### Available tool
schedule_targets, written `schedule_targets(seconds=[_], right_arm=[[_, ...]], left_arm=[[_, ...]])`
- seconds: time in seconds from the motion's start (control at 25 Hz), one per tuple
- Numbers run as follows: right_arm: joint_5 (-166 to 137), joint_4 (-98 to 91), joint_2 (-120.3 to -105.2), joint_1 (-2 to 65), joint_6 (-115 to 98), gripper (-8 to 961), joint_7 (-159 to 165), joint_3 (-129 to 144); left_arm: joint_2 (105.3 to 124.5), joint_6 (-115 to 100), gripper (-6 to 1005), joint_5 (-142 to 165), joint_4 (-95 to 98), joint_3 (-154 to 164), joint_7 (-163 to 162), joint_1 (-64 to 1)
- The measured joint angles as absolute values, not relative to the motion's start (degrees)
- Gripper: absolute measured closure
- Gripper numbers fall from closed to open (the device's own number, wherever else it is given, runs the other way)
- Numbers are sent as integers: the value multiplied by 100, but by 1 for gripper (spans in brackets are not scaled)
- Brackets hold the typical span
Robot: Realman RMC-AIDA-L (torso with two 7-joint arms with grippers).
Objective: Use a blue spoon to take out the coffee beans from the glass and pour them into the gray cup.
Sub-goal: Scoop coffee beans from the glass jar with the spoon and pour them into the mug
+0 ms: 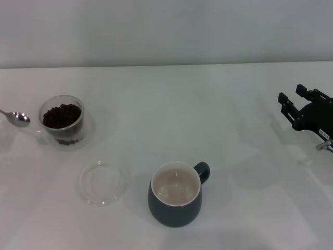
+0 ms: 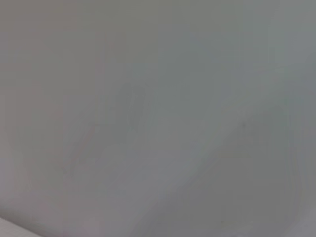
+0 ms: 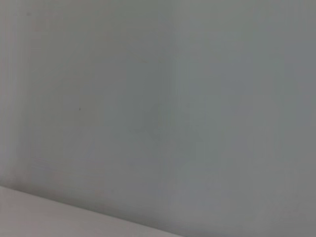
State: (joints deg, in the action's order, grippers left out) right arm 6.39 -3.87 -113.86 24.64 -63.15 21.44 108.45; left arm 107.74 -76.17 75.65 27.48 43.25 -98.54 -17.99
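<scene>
The glass (image 1: pixel 63 136) stands at the left of the white table, filled with dark coffee beans (image 1: pixel 62 115). Just left of it, the blue spoon's shiny metal bowl (image 1: pixel 20 119) shows at the head view's left edge. Its handle runs out of view, so I cannot tell what holds it. The gray cup (image 1: pixel 174 208) stands at the front centre, empty and cream-white inside, its handle pointing to the back right. My right gripper (image 1: pixel 293 98) hangs at the far right, away from everything, open and empty. My left gripper is out of view. Both wrist views show only a plain grey surface.
A flat shallow clear glass dish (image 1: pixel 103 183) lies between the glass and the cup, nearer the front. The white table (image 1: pixel 208 114) reaches back to a pale wall.
</scene>
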Motion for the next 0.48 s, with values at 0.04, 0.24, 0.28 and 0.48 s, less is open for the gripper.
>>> schedule_targets(seconds=[0.04, 0.24, 0.28, 0.48], right_arm=[[640, -387, -11391, 2462, -6308, 454, 2136, 10845], [643, -387, -11422, 2453, -6292, 454, 2130, 10845], [642, -387, -11431, 2451, -6291, 454, 2121, 10845], [643, -387, -11476, 2445, -6287, 454, 2031, 10845]], left_arm=[[10774, -7616, 872, 7565, 2748, 4325, -9854, -1799], [10732, -7544, 871, 7677, 2782, 4304, -9946, -1944], [10729, -7516, 871, 7689, 2783, 4312, -9976, -1974], [10711, -7413, 872, 7881, 2786, 4331, -10173, -2162]])
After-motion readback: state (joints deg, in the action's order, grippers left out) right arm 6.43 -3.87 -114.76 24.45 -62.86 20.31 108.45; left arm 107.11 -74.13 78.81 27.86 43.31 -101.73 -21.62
